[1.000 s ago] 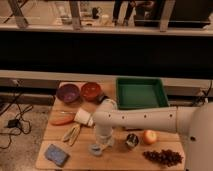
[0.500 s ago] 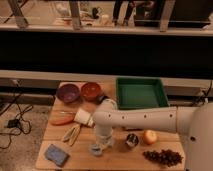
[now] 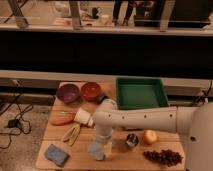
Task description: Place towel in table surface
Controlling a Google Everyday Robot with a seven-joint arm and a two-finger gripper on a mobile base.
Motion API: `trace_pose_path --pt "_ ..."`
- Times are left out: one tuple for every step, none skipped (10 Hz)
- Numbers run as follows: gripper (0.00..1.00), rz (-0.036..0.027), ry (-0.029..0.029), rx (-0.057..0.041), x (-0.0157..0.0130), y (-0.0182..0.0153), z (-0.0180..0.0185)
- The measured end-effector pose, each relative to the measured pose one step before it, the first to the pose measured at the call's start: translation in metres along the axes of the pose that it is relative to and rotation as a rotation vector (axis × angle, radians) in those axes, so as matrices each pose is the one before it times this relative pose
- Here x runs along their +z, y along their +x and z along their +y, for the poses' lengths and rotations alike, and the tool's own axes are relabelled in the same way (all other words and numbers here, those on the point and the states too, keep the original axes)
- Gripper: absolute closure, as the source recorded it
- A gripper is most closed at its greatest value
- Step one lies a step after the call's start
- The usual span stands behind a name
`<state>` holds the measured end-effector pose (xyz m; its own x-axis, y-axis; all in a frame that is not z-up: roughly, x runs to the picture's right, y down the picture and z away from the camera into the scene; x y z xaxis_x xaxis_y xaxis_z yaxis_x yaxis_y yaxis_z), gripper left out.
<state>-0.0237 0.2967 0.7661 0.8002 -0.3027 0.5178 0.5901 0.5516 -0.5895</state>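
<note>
Camera view: end effector (image 3: 102,143), grip state unclear, sits above the bunched grey-blue towel (image 3: 97,150) on the table surface (image 3: 120,157).

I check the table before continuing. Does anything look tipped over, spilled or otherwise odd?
The white cup lies on its side near the left of the table surface. The towel sits bunched, not flat, under the hand near the front edge. Nothing looks spilled.

Test-lab setting, end effector (image 3: 102,145) low over wooden table surface (image 3: 120,156), metal railings behind, floor cables
</note>
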Motion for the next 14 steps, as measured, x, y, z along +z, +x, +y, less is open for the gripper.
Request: trace_pose_path --pt "0.2 0.00003 -0.0001 0.00001 0.00002 0.00001 0.00003" --pt "0.2 0.00001 0.0 0.00001 -0.00001 0.00001 0.0" --pt "0.2 0.00001 0.00003 -0.00002 -0.00001 -0.00001 -0.00001" --pt "0.2 0.0 0.0 0.00005 0.00001 0.00001 0.00001" --pt "0.2 0.00003 -0.00001 -0.00003 -0.00001 -0.00001 -0.00001" --pt "0.2 0.0 0.00002 0.00002 -0.00001 0.00001 -0.00001" --pt "0.2 0.00001 0.00001 -0.00006 0.00001 -0.00001 0.0" --pt "0.2 -0.00001 -0.00003 0.00004 0.0 0.0 0.00001" --pt "0.2 0.00006 0.00004 0.00001 -0.00001 0.00002 -0.00001" --pt "0.2 -0.00009 -0.00001 0.00001 0.00001 -0.00002 -0.00001" --pt "0.2 0.00005 0.00003 -0.00002 -0.00003 0.00001 0.00002" --pt "0.2 0.00031 0.00033 0.00006 -0.0002 0.00008 -0.00006" --pt "0.2 0.00228 0.00153 0.00031 -0.0007 0.00082 0.00033" --pt "0.2 0.00303 0.0114 -0.00001 -0.00316 0.00081 0.00072"
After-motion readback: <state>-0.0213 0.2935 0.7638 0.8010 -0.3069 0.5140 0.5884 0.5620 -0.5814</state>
